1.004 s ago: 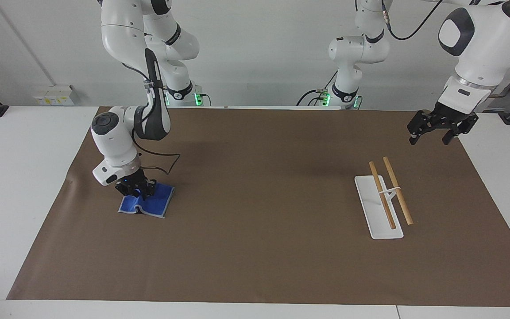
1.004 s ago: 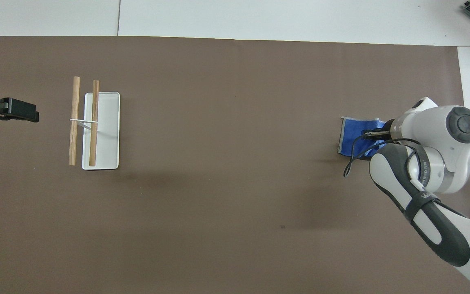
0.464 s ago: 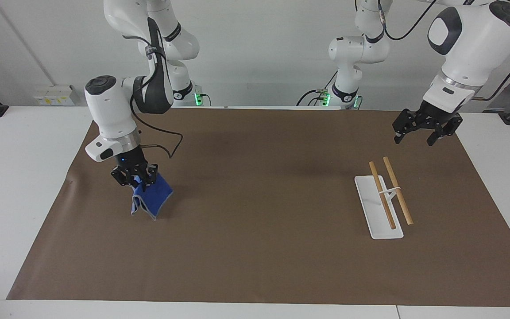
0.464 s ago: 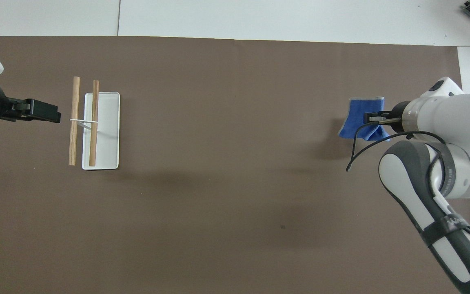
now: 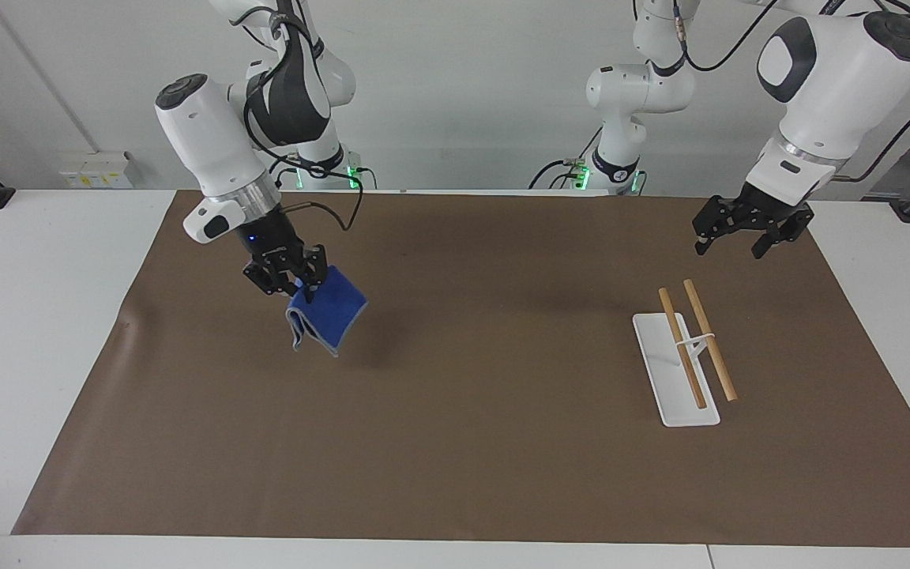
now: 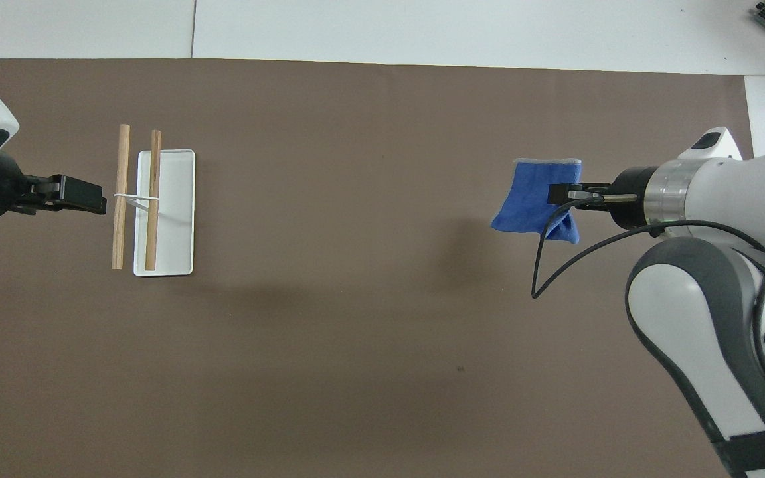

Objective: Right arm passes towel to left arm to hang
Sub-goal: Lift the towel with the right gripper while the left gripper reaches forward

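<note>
My right gripper (image 5: 295, 286) (image 6: 558, 195) is shut on the blue towel (image 5: 327, 318) (image 6: 535, 206) and holds it up in the air. The towel hangs folded below the fingers, over the brown mat toward the right arm's end of the table. My left gripper (image 5: 738, 243) (image 6: 87, 196) is open and empty in the air, over the mat toward the left arm's end, close to the rack. The rack has two wooden rods (image 5: 695, 345) (image 6: 137, 199) on a white base (image 5: 664, 371) (image 6: 173, 212).
A brown mat (image 5: 471, 411) (image 6: 356, 318) covers most of the white table. The two arm bases stand at the robots' edge. A black cable (image 6: 542, 265) loops from the right gripper's wrist.
My right gripper has lifted the towel off the mat and carried it higher and toward the table's middle. My left gripper has drifted toward the rack.
</note>
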Robot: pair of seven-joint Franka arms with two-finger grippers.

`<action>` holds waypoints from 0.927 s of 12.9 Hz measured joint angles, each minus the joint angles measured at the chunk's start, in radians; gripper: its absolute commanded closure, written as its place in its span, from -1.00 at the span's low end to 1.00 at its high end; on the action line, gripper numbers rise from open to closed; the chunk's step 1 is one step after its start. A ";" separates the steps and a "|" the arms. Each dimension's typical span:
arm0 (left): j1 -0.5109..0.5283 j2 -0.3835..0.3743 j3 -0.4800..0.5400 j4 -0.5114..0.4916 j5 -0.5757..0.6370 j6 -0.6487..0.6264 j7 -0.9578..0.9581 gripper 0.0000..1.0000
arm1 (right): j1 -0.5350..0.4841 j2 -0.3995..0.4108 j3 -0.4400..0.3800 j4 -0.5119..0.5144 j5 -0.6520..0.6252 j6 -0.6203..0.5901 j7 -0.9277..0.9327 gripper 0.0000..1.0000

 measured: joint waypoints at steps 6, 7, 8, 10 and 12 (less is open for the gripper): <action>0.000 -0.059 0.002 -0.145 -0.252 0.171 -0.475 -1.00 | 0.000 -0.006 0.071 0.004 0.371 -0.003 0.077 1.00; 0.000 -0.067 0.001 -0.170 -0.292 0.210 -0.552 -1.00 | 0.000 -0.006 0.084 0.011 0.412 -0.001 0.106 1.00; 0.000 -0.076 -0.003 -0.200 -0.337 0.261 -0.628 -1.00 | 0.002 -0.006 0.095 0.021 0.439 0.002 0.142 1.00; 0.000 -0.096 -0.037 -0.262 -0.413 0.364 -0.755 -1.00 | 0.027 -0.006 0.102 0.042 0.502 0.017 0.217 1.00; -0.001 -0.111 -0.107 -0.306 -0.449 0.481 -0.933 -1.00 | 0.059 -0.004 0.104 0.050 0.592 0.046 0.246 1.00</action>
